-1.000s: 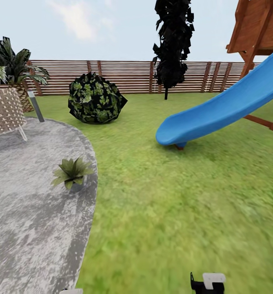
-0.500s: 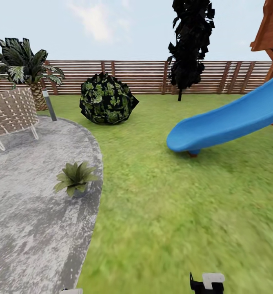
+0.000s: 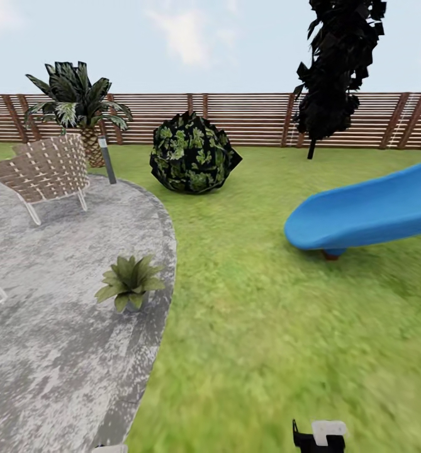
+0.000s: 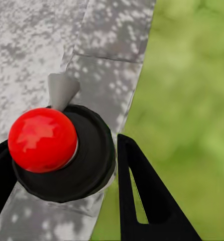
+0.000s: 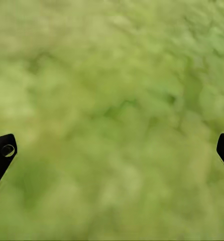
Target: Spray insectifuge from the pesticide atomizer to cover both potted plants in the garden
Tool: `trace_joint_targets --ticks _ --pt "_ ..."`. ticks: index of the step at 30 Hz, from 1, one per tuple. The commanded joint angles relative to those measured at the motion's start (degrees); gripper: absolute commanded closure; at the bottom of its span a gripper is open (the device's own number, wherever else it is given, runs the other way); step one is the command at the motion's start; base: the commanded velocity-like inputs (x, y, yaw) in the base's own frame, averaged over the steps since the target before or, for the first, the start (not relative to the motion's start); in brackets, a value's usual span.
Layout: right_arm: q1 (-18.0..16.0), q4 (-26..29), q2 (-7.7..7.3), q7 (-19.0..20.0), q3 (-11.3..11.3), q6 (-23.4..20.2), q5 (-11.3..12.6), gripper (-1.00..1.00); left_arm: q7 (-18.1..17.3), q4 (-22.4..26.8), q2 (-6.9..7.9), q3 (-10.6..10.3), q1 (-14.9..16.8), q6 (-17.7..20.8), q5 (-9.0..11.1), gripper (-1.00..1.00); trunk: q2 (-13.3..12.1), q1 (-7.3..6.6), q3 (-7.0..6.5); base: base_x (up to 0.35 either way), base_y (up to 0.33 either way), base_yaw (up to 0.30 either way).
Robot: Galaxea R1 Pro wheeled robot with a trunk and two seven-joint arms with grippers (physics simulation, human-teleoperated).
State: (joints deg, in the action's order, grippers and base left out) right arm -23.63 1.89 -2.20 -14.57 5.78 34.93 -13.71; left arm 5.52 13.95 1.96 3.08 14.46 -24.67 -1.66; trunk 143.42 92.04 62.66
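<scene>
Right end effector hangs fingers wide apart over blurry grass; the left end effector is closed around the atomizer, with a glossy red knob on a black disc between its fingers. I count one potted plant, a spiky rosette at the mottled grey patio's edge, plus one woven chair and one smooth blue slide. The view has swung left since earlier (camera, not things).
</scene>
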Motion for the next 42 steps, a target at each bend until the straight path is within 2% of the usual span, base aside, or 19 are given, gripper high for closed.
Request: trace_joint_targets --ticks 1,15,25,38,42 --pt "-0.02 -0.04 0.00 -0.20 0.46 0.14 -0.61 -1.00 -0.03 -0.06 -0.03 0.26 0.05 -0.21 -0.19 1.00 0.02 0.02 0.05 0.339 -0.115 0.277" --pt "-0.02 -0.07 0.08 -0.19 0.46 0.14 -0.61 -1.00 0.01 -0.06 -0.03 0.26 0.05 -0.21 -0.19 1.00 0.02 0.02 0.05 0.330 -0.021 0.277" --pt "-0.02 -0.04 0.08 -0.17 0.46 0.14 -0.61 -1.00 0.02 0.01 -0.26 0.26 0.05 -0.19 -0.19 1.00 0.02 0.02 0.05 0.084 0.000 0.277" --pt "-0.02 -0.06 0.09 -0.16 0.46 0.14 -0.61 -1.00 0.02 0.00 -0.37 0.26 0.05 -0.12 -0.19 1.00 0.02 0.02 0.05 0.327 0.000 0.274" --pt "-0.02 0.04 0.09 -0.12 0.46 0.14 -0.59 -1.00 0.02 -0.05 -0.38 0.24 0.05 -0.12 -0.19 1.00 0.02 0.02 0.05 0.316 -0.070 0.080"
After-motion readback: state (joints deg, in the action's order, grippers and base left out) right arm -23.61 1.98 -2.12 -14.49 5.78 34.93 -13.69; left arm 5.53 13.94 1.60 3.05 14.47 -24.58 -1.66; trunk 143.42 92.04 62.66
